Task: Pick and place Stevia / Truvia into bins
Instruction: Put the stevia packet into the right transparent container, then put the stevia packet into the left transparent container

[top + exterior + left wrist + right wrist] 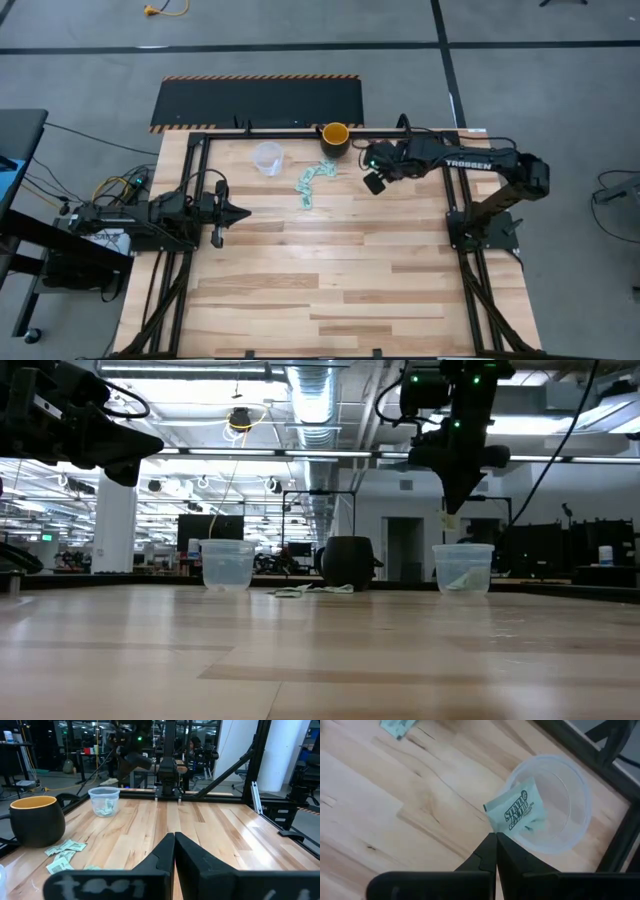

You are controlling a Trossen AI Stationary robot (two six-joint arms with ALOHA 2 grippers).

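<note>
Near the counter's (330, 280) far edge, the right hand (496, 836) is held above a clear bin (555, 805), its fingers pinched shut on a green and white Stevia sachet (517, 812) over the rim. More sachets are seen lying inside this bin. A second clear bin (267, 157) stands farther left along that edge. A pile of sachets (310, 182) lies just beside a black cup with a yellow-orange inside (335, 138). The left hand (240, 211) is held closed and empty by the left edge.
</note>
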